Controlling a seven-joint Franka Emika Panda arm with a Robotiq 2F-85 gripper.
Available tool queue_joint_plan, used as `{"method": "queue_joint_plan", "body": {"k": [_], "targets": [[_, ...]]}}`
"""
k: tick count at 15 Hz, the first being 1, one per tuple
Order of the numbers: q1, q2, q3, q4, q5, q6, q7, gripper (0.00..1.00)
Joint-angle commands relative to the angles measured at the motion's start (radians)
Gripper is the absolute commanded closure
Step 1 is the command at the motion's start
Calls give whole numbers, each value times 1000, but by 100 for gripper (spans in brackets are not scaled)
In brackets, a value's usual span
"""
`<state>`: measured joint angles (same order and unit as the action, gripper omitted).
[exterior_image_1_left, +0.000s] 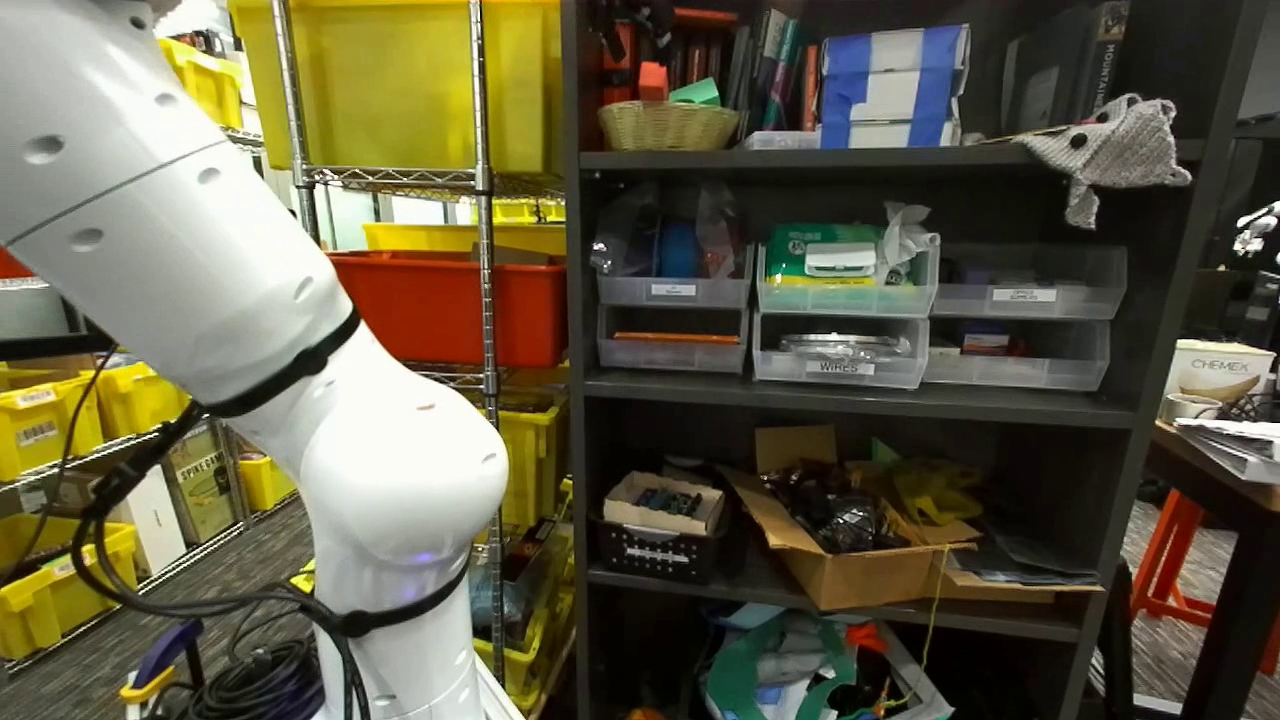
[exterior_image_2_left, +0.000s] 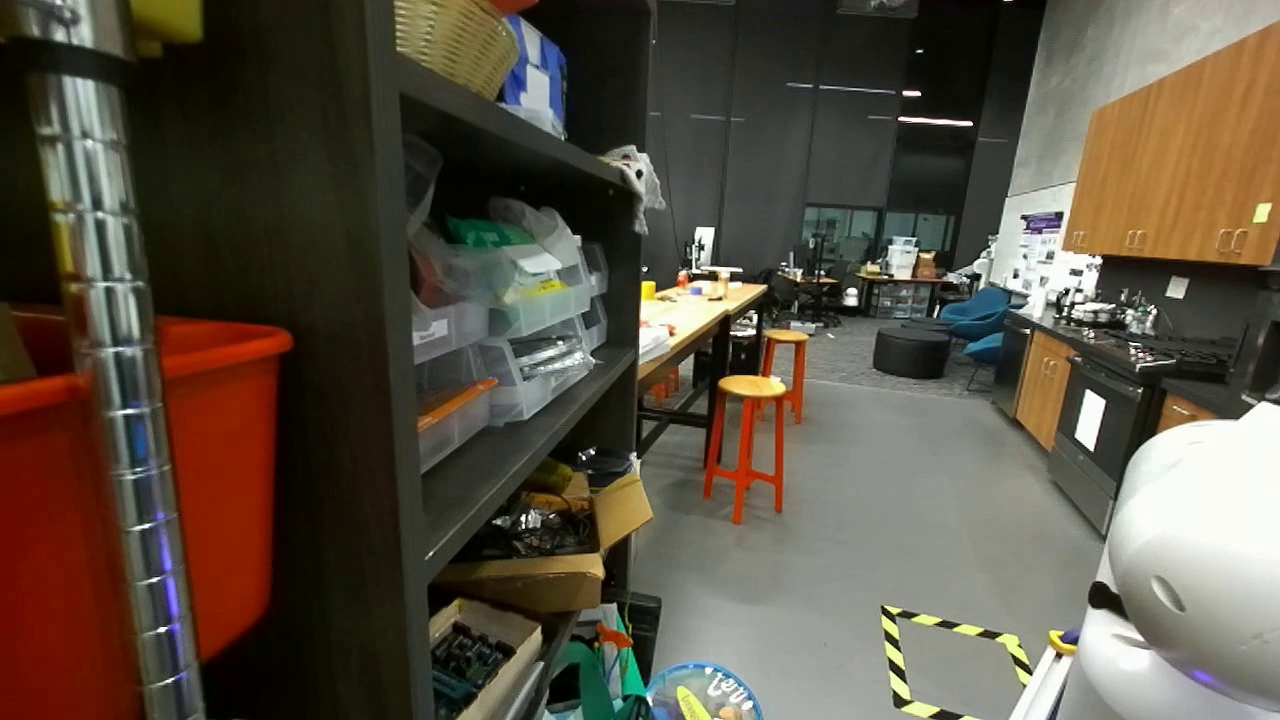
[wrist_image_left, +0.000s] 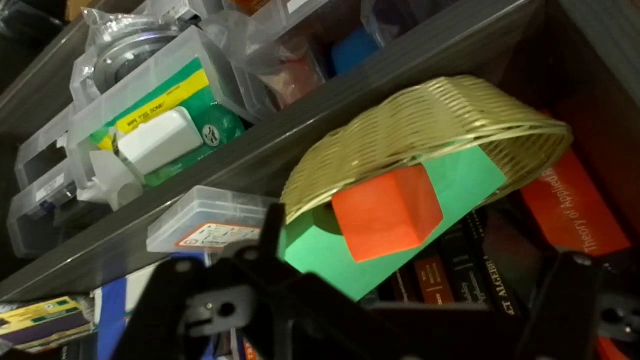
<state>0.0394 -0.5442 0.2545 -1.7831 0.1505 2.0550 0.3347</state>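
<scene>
My gripper (wrist_image_left: 417, 245) enters from the bottom of the wrist view, its black fingers spread wide with nothing held between them. Beyond the gap, an orange block (wrist_image_left: 385, 212) lies against a larger green block (wrist_image_left: 330, 260) with a round hole partly hidden behind the orange one. Both sit in a woven basket (wrist_image_left: 415, 127), which stands on the upper shelf. An exterior view also shows the basket (exterior_image_1_left: 668, 128), with the orange block (exterior_image_1_left: 653, 82) and the green block (exterior_image_1_left: 697, 93) rising above its rim. Contact between fingers and blocks is not visible.
Books (wrist_image_left: 435, 280) stand behind the basket. Beside it are a clear plastic case (wrist_image_left: 210, 220) and a blue-and-white box (exterior_image_1_left: 893, 88). The dark shelf edge (exterior_image_1_left: 880, 158) runs below, over clear bins (exterior_image_1_left: 845, 290). A metal rack post (exterior_image_1_left: 483, 250) stands near the arm (exterior_image_1_left: 400, 470).
</scene>
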Motion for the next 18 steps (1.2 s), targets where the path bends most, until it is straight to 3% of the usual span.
{"method": "queue_joint_plan", "body": {"k": [1, 8, 18], "targets": [[58, 87, -53, 95, 42, -96, -67, 0], [83, 157, -91, 174, 76, -179, -138, 0], [103, 207, -76, 247, 58, -212, -210, 0]]}}
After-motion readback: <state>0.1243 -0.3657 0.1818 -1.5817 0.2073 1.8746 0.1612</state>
